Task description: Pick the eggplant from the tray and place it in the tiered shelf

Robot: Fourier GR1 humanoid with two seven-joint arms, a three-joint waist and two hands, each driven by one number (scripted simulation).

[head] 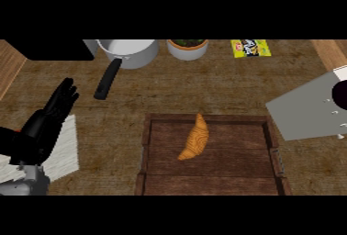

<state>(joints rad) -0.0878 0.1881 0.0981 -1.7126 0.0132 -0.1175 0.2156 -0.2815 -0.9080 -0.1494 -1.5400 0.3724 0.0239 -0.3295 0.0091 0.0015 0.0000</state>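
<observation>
At centre of the wooden tray [152, 151] lies the orange eggplant [194, 143], tip toward 12 o'clock, which I judge light, stiff and smooth-skinned, best grasped across its thick lower half, while my left robot hand [47, 121] at 9 o'clock rests open-fingered, holding nothing.

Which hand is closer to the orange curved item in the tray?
Left. The left hand rests open, fingers up, well left of the tray and the orange item. The right hand is not in view.
</observation>
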